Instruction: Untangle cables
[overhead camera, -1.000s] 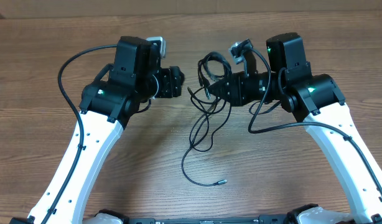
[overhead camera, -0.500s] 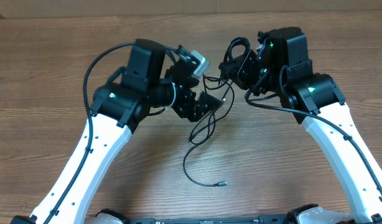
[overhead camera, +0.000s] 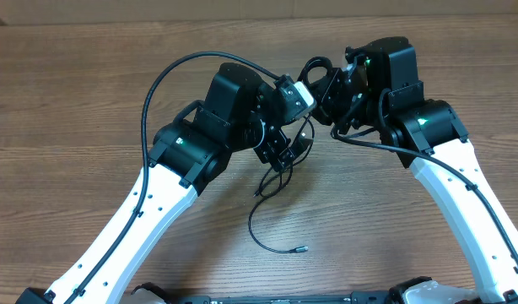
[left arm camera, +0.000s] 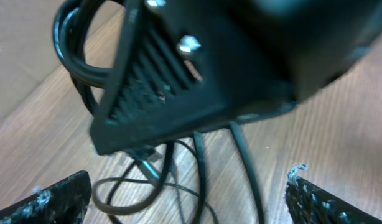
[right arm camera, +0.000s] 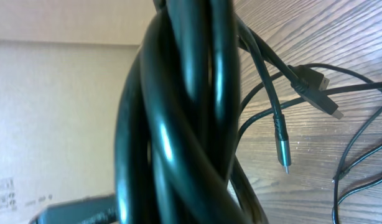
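The cables are thin black cords tangled at the table's middle [overhead camera: 280, 173]. One loose end trails forward to a small plug [overhead camera: 299, 248]. My right gripper [overhead camera: 325, 86] is shut on a twisted bunch of the cables, which fills the right wrist view [right arm camera: 178, 112]; silver-tipped plugs [right arm camera: 284, 152] hang over the wood behind it. My left gripper [overhead camera: 282, 150] is open just left of the right gripper, above the tangle. In the left wrist view its fingers [left arm camera: 54, 199] stand wide apart over cable loops [left arm camera: 147, 180], under the right gripper's black body [left arm camera: 197, 81].
Thicker black wires loop off each arm: the left arm's [overhead camera: 158, 84] and the right arm's [overhead camera: 369, 145]. The brown wooden table [overhead camera: 73, 169] reaches a pale wall at the far edge. Both white arm links run to the front edge.
My left arm has swung right and in over the tangle, beside the right gripper. My right gripper drew the cable bunch back a little and is still moving.
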### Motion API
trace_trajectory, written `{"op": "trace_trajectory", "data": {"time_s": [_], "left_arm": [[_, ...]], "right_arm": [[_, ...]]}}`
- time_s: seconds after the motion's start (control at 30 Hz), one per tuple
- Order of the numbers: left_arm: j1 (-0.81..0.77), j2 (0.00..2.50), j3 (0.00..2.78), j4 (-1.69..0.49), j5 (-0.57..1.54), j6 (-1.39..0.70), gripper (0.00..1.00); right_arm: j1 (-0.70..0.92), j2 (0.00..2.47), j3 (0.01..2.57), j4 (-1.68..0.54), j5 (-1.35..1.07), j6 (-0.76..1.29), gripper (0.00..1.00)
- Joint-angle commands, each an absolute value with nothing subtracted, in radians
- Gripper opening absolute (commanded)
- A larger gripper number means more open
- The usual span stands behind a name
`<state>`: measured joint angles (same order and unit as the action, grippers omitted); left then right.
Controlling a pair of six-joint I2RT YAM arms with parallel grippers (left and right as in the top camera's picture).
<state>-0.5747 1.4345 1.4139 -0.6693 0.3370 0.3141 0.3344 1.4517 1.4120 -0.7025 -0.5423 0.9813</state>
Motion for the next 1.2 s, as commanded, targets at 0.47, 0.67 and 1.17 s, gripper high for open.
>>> {"op": "trace_trajectory", "data": {"time_s": [0.47,0.67,1.17], "left_arm": [[-0.577,1.47,1.427,-0.676,0.262,0.253,0.09],[-0.575,1.47,1.427,-0.676,0.254,0.253,0.04],[-0.45,1.47,1.427,-0.728,0.29,0.231,0.04]], "right_arm": [[0.331,1.443,1.42,-0.696,-0.641,0.889,0.04],[0.331,1.443,1.42,-0.701,-0.587,0.859,0.22],[0.33,1.443,1.42,-0.93,-0.21,0.665,0.86]]}}
